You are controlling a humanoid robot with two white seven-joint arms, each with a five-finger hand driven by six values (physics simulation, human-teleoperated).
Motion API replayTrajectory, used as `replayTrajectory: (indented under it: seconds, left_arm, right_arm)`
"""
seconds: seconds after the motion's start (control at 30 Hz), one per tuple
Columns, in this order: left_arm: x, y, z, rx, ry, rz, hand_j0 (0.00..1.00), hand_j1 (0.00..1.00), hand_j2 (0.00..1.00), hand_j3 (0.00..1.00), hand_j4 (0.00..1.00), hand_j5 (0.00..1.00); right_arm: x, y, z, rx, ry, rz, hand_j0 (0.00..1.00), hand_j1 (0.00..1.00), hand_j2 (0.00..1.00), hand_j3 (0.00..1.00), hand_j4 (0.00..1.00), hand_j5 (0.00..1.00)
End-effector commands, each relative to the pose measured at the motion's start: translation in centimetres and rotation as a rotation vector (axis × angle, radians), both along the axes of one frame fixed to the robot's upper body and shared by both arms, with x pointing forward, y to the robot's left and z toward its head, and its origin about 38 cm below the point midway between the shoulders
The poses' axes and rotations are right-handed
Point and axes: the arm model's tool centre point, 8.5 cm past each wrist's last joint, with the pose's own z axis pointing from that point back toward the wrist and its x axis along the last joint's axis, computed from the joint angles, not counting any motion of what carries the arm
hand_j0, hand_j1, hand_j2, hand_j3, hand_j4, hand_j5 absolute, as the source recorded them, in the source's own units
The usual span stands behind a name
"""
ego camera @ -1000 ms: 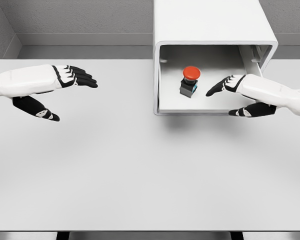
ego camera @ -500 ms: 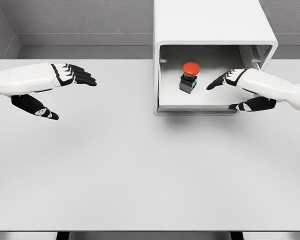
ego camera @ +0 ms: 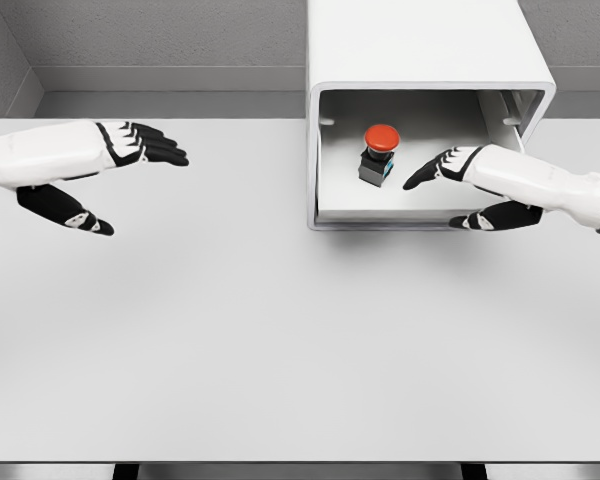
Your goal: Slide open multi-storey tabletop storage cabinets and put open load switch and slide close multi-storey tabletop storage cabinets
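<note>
A white storage cabinet [ego camera: 420, 45] stands at the back of the table, its drawer [ego camera: 325, 205] slid out toward me. Inside the drawer sits the load switch [ego camera: 378, 153], a dark block with a round red button on top. My right hand [ego camera: 448, 190] reaches in from the right, fingers spread and holding nothing. Its fingertips [ego camera: 412, 184] hover just right of the switch, and its thumb lies over the drawer's front lip. My left hand [ego camera: 130, 175] floats open above the table at the far left, well away from the cabinet.
The white table [ego camera: 280, 330] spreads wide in front of the cabinet. A grey wall runs along the back, and the table's front edge lies near the bottom of the view.
The drawer with the switch slid slightly back into the cabinet. My right hand moved with it, then shifted a little left and down toward the switch. The left hand drifted slightly left.
</note>
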Motion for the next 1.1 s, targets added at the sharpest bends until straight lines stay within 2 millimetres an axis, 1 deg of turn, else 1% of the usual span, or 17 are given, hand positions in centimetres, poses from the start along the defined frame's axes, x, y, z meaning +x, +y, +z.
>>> replayTrajectory:
  seconds: [0.0, 0.07, 0.13, 0.4, 0.47, 0.6, 0.67, 0.73, 0.83, 0.87, 0.9, 0.97, 1.0, 1.07]
  left_arm:
    - [0.0, 0.0, 0.2, -0.007, 0.0, 0.002, 1.0, 1.0, 1.0, 1.0, 1.0, 1.0]
    - [0.0, -0.1, 0.0, -0.006, 0.003, 0.0, 1.0, 1.0, 1.0, 1.0, 1.0, 1.0]
    - [-0.2, 0.1, -0.6, -0.006, 0.019, 0.004, 1.0, 1.0, 1.0, 1.0, 1.0, 1.0]
    - [-0.1, 0.3, -0.7, -0.004, 0.022, 0.009, 1.0, 1.0, 1.0, 1.0, 1.0, 1.0]
    - [-0.1, 0.3, -0.7, -0.006, 0.023, 0.009, 1.0, 1.0, 1.0, 1.0, 1.0, 1.0]
    - [-0.1, 0.3, -0.7, -0.006, 0.023, 0.009, 1.0, 1.0, 1.0, 1.0, 1.0, 1.0]
    - [-0.1, 0.3, -0.7, -0.005, 0.023, 0.01, 1.0, 1.0, 1.0, 1.0, 1.0, 1.0]
    - [-0.1, 0.4, -0.6, -0.005, 0.023, 0.011, 1.0, 1.0, 1.0, 1.0, 1.0, 1.0]
    - [-0.2, 0.4, -0.6, -0.005, 0.024, 0.011, 1.0, 1.0, 1.0, 1.0, 1.0, 1.0]
    - [-0.2, 0.4, -0.6, -0.005, 0.024, 0.011, 1.0, 1.0, 1.0, 1.0, 1.0, 1.0]
    - [-0.2, 0.4, -0.6, -0.005, 0.024, 0.011, 1.0, 1.0, 1.0, 1.0, 1.0, 1.0]
    - [-0.2, 0.4, -0.6, -0.005, 0.024, 0.011, 1.0, 1.0, 1.0, 1.0, 1.0, 1.0]
    - [-0.2, 0.4, -0.6, -0.005, 0.023, 0.01, 1.0, 1.0, 1.0, 1.0, 1.0, 1.0]
    - [-0.2, 0.3, -0.5, -0.006, 0.022, 0.009, 1.0, 1.0, 1.0, 1.0, 1.0, 1.0]
  right_arm:
    - [0.4, -0.1, -0.4, 0.004, 0.014, -0.01, 0.79, 0.79, 0.79, 0.79, 0.79, 0.79]
    - [0.7, -0.5, -0.5, 0.003, 0.014, -0.026, 0.79, 0.79, 0.79, 0.79, 0.79, 0.79]
    - [0.9, -0.4, -0.7, 0.009, 0.017, -0.027, 0.79, 0.79, 0.79, 0.79, 0.79, 0.79]
    - [1.6, -1.0, -0.8, 0.002, 0.022, -0.054, 0.79, 0.79, 0.79, 0.79, 0.79, 0.79]
    - [2.3, -0.8, -0.9, 0.011, 0.021, -0.06, 0.79, 0.79, 0.79, 0.79, 0.79, 0.79]
    - [3.0, -1.3, -0.6, 0.009, 0.017, -0.081, 0.79, 0.79, 0.79, 0.79, 0.79, 0.79]
    - [3.9, -0.7, -0.4, 0.021, 0.011, -0.08, 0.79, 0.79, 0.79, 0.79, 0.79, 0.79]
    - [4.2, -0.1, -0.2, 0.021, 0.008, -0.067, 0.79, 0.79, 0.79, 0.79, 0.79, 0.79]
    - [4.7, 0.1, -0.4, 0.02, 0.015, -0.07, 0.79, 0.79, 0.79, 0.79, 0.79, 0.79]
    - [4.4, 0.6, -0.4, 0.024, 0.013, -0.052, 0.79, 0.79, 0.79, 0.79, 0.79, 0.79]
    - [3.5, 1.6, 0.2, 0.025, -0.001, -0.01, 0.8, 0.8, 0.8, 0.8, 0.8, 0.8]
    - [1.4, 2.1, 2.0, 0.007, -0.04, 0.049, 0.8, 0.8, 0.8, 0.8, 0.8, 0.8]
    - [0.7, 1.8, 2.7, -0.01, -0.054, 0.058, 0.8, 0.8, 0.8, 0.8, 0.8, 0.8]
    - [-0.5, 0.4, 4.0, -0.036, -0.08, 0.046, 0.8, 0.8, 0.8, 0.8, 0.8, 0.8]
